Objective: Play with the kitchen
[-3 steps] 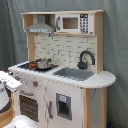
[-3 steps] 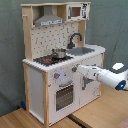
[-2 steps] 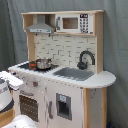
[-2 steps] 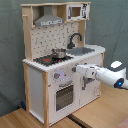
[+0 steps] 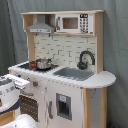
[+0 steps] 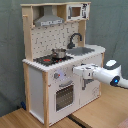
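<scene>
I am looking at the kitchen [image 5: 62, 70] [image 6: 62, 60] standing upright in both exterior views, a tall white and light-wood toy unit sitting on a wooden tabletop [image 6: 30, 119] in front of a grey curtain [image 5: 116, 45]. In the first exterior view the grey range hood [image 5: 41, 26] is sitting at the top near the first exterior view's left edge, with a toy microwave [image 5: 75, 23] beside it, and a small metal pot [image 5: 43, 63] is resting on the black hob [image 5: 27, 66]. The black faucet [image 5: 86, 59] is arching over the grey sink [image 5: 74, 74] towards the rounded end of the counter. In the second exterior view the arm [image 6: 111, 75] is reaching in from the second exterior view's right edge, and the gripper [image 6: 78, 71] is sitting against the front of the unit, just under the counter edge and above the windowed oven door [image 6: 65, 94], near the knobs [image 6: 56, 77]. I cannot tell how far the jaws are parted, but they are not holding anything. In the first exterior view the white arm is showing at the first exterior view's left edge, level with the front panel below the hob
</scene>
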Controlling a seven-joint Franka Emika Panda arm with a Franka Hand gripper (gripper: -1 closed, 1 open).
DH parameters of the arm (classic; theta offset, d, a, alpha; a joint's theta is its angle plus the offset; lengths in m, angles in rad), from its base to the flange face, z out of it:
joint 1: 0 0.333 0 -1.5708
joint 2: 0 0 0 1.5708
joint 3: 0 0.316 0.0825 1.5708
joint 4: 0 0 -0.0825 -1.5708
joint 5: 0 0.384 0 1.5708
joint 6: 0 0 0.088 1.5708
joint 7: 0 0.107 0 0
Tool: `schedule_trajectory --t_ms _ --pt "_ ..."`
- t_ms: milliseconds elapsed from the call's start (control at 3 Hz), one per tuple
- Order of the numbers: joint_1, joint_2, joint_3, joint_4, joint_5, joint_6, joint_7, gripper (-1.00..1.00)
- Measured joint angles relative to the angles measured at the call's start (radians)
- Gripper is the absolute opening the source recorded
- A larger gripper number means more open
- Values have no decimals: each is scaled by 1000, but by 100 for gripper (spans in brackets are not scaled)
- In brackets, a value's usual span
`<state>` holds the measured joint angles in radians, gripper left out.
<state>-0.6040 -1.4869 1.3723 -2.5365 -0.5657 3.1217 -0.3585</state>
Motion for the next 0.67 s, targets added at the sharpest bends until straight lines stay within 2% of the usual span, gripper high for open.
schedule_trajectory --t_ms 333,667 --pt "-19 0 27 -63 0 69 -35 100" --pt "-31 1 27 -131 0 145 -41 100"
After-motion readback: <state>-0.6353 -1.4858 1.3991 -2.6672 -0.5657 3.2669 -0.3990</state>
